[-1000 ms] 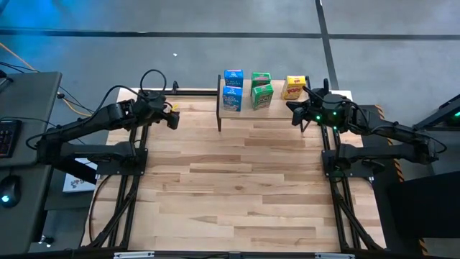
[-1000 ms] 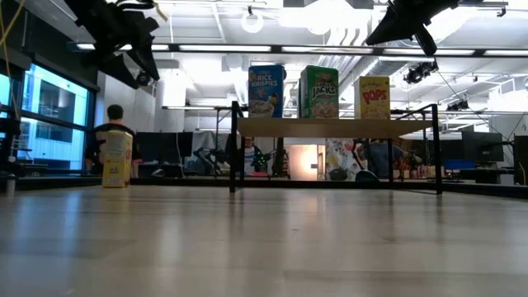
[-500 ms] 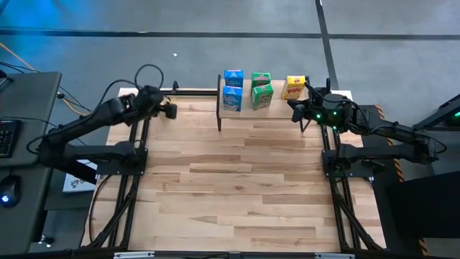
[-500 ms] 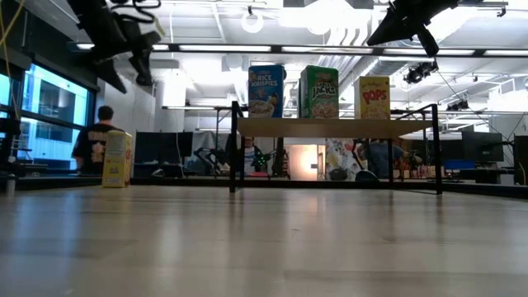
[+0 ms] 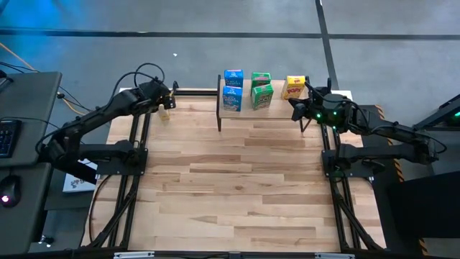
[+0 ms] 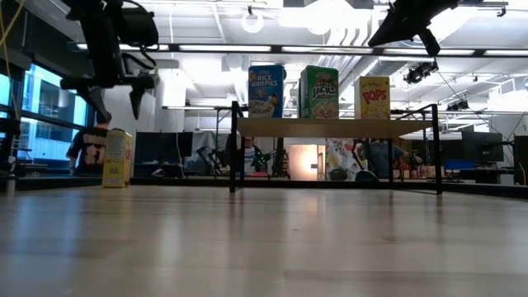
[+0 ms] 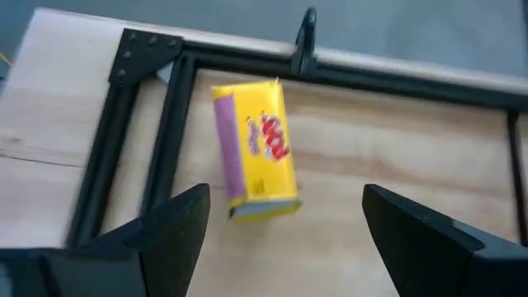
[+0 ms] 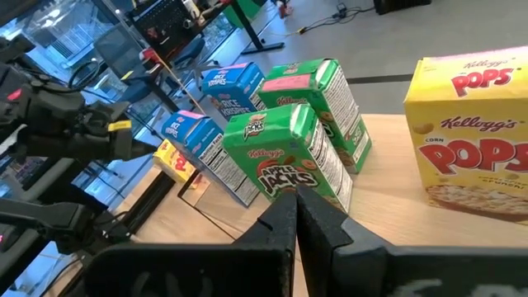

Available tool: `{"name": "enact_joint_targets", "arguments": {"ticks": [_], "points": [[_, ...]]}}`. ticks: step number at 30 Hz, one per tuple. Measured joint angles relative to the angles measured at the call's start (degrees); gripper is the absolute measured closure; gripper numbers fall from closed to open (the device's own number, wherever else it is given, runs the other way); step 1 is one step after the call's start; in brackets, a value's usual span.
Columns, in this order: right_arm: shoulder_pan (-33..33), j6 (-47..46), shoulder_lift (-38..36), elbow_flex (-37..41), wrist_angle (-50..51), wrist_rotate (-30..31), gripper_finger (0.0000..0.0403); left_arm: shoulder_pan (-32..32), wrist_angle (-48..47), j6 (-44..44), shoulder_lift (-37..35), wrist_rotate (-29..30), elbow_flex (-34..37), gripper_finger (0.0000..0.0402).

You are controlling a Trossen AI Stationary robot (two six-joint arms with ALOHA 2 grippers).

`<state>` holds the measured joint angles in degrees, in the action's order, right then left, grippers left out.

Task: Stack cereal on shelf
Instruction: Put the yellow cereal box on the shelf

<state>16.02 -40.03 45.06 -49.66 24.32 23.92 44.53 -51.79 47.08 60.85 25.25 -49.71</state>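
Left hand (image 7: 280,227) spread above yellow box (image 7: 254,150); right hand (image 8: 294,216) together, tips hidden.

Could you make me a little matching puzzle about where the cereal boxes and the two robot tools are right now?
Things:
1. Blue boxes
2. Green boxes
3. Lone yellow box off the shelf
4. Right tool

Places:
A. Middle of the shelf
B. On the tabletop, under the open left tool
C. Left end of the shelf
D. By the shelf's right end, shut

Pairs: 1-C, 2-A, 3-B, 4-D
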Motion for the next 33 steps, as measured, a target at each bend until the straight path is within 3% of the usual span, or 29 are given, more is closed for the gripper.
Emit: {"name": "enact_joint_targets", "arguments": {"ticks": [4,11,33], "points": [[0.01,-0.02,0.00,-0.01,0.00,0.00,0.0402,0.35,4.49,1.33,0.01,0.88,1.65,0.0092],[-0.01,-0.02,-0.02,-0.01,0.00,-0.13,0.0402,1.45,0.43,2.32,0.05,3.93,2.10,0.0092],[0.01,0.18,-0.02,0.00,0.24,-0.24,0.0402,3.20,2.56,4.50,5.74,1.86,2.10,0.0092]]}}
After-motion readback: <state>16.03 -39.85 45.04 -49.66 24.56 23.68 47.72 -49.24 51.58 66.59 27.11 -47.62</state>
